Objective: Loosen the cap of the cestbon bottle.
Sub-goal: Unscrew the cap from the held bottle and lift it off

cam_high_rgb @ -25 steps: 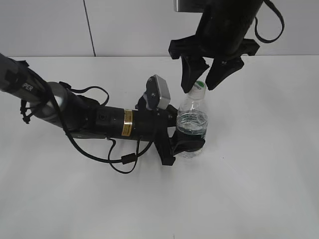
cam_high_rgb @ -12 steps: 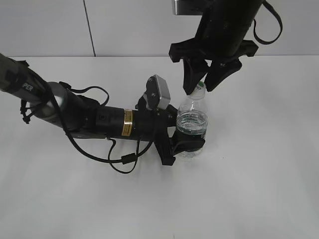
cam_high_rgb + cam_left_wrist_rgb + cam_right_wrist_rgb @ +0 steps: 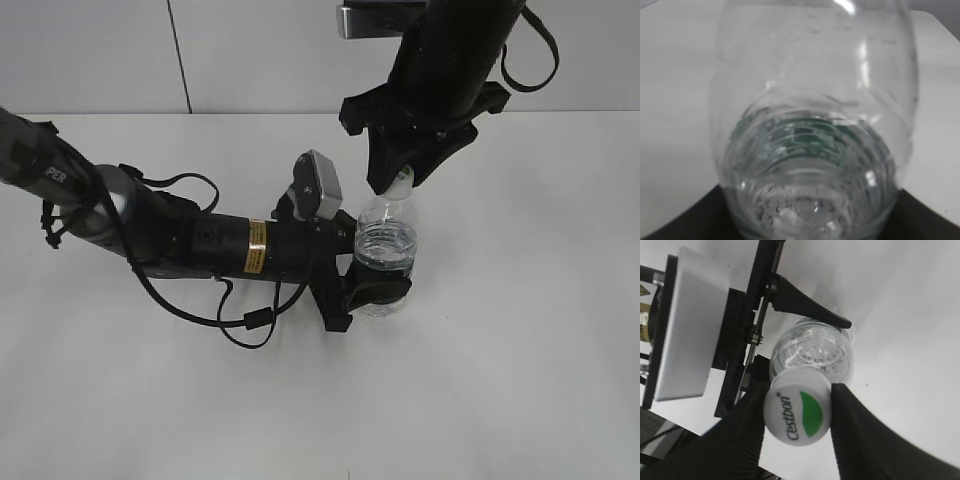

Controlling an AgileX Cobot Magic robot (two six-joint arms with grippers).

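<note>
The cestbon bottle (image 3: 385, 245) stands upright on the white table, clear with a green-and-white cap. My left gripper (image 3: 372, 290) is shut on its lower body; in the left wrist view the bottle (image 3: 810, 125) fills the frame between the dark jaws. My right gripper (image 3: 400, 178) comes down from above and is shut on the cap (image 3: 402, 175). In the right wrist view the white cap (image 3: 798, 412) with its green patch and "Cestbon" lettering sits pinched between the two black fingers, with the bottle's shoulders (image 3: 812, 355) below it.
The left arm (image 3: 180, 240) lies low across the table from the left, with a loose black cable (image 3: 245, 320) beside it. A grey wall (image 3: 200, 50) runs along the table's far edge.
My right gripper has lowered around the cap and its fingers have closed from open onto it. The left gripper and the bottle have not moved.
</note>
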